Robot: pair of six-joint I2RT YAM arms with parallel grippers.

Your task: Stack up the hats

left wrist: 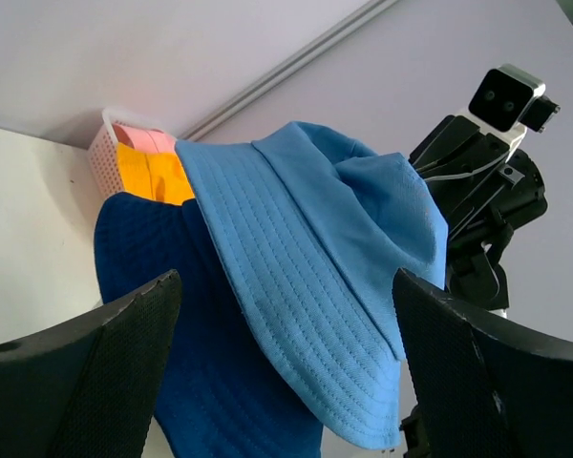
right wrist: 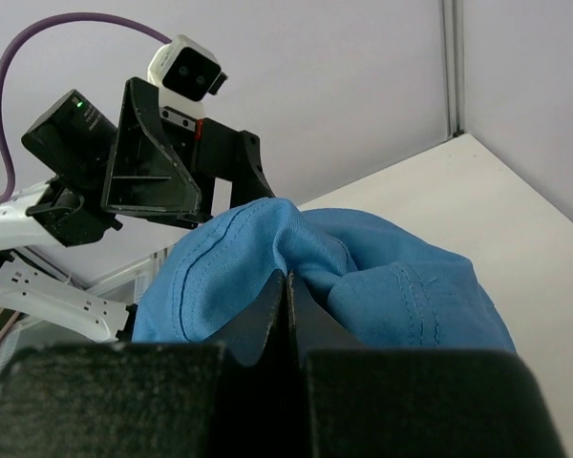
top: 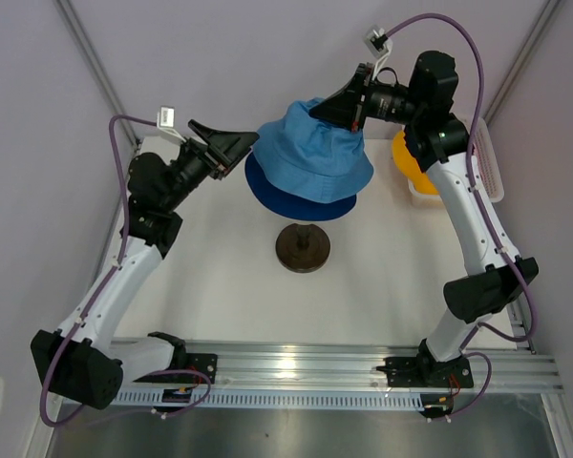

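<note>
A light blue hat (top: 315, 153) lies over a dark blue hat (top: 296, 202), above a dark round base (top: 302, 246). My right gripper (top: 349, 113) is shut on a fold of the light blue hat's crown (right wrist: 363, 277); the pinch (right wrist: 286, 279) shows in the right wrist view. My left gripper (top: 244, 153) is open and empty just left of both brims. In its wrist view the light blue brim (left wrist: 306, 258) and the dark blue hat (left wrist: 172, 315) hang between its spread fingers (left wrist: 286, 286). A yellow-orange hat (top: 406, 157) and a pink hat (left wrist: 138, 138) sit in the basket.
The white mesh basket (top: 487, 157) stands at the back right against the wall. The cream mannequin head is hidden under the hats. Grey walls close the back and sides. The rail with the arm bases (top: 296, 367) runs along the near edge.
</note>
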